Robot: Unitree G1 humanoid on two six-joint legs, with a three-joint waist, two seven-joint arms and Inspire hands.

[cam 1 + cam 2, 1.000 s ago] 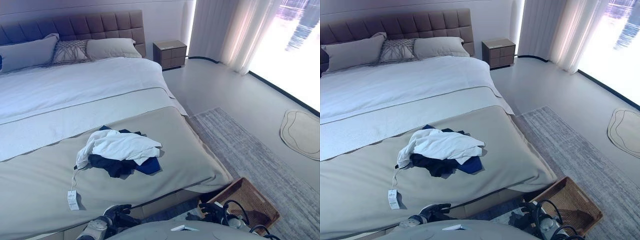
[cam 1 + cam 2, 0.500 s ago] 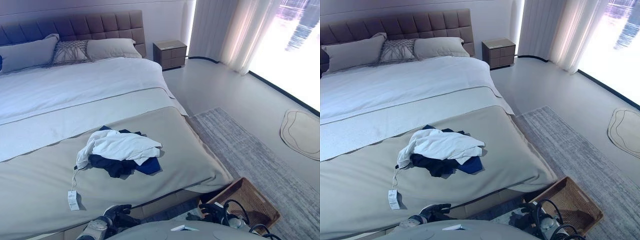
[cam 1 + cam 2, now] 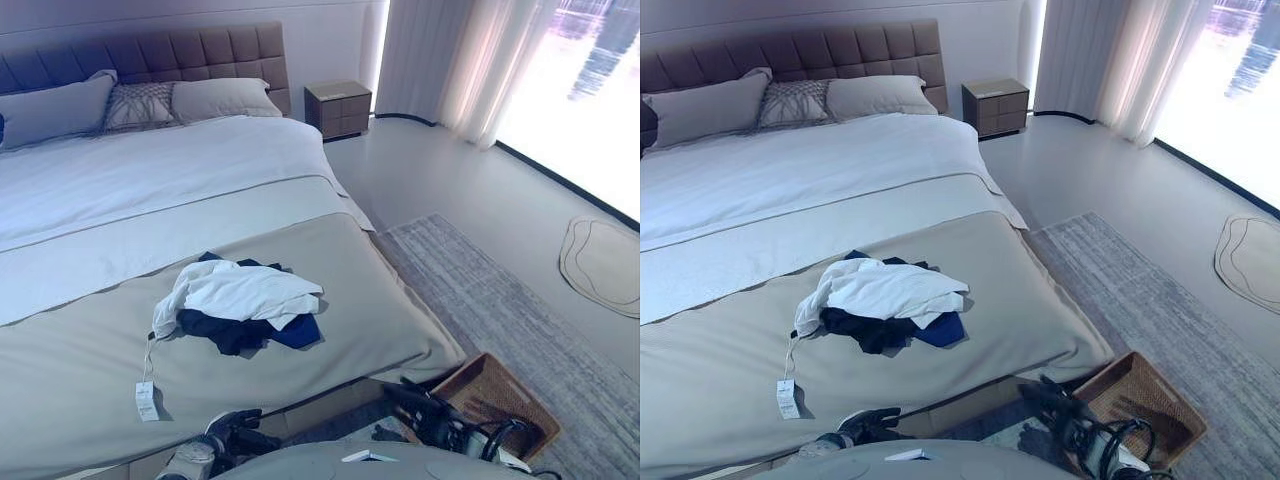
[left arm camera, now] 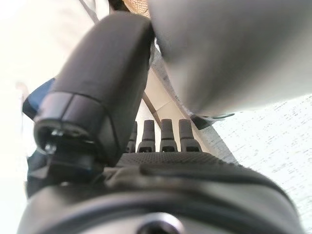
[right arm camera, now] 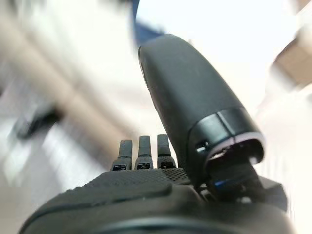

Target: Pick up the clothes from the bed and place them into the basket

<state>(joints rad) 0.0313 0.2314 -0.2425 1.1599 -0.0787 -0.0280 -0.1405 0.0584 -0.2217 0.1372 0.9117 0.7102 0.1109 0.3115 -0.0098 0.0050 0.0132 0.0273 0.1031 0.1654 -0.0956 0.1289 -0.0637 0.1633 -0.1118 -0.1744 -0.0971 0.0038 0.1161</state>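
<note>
Both hands empty, fingers straight.
The dark left hand [image 3: 232, 430] and right hand [image 3: 1050, 398] hover low (touching nothing); white-and-navy clothes pile [image 3: 243, 303] lies on the beige bedspread [image 3: 80, 360], brown wicker basket [image 3: 497, 400] on the floor.

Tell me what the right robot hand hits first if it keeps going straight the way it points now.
Probably the foot edge of the bed: the right robot hand, fingers straight, points down toward it, beside the basket. Depth is hard to judge.
</note>
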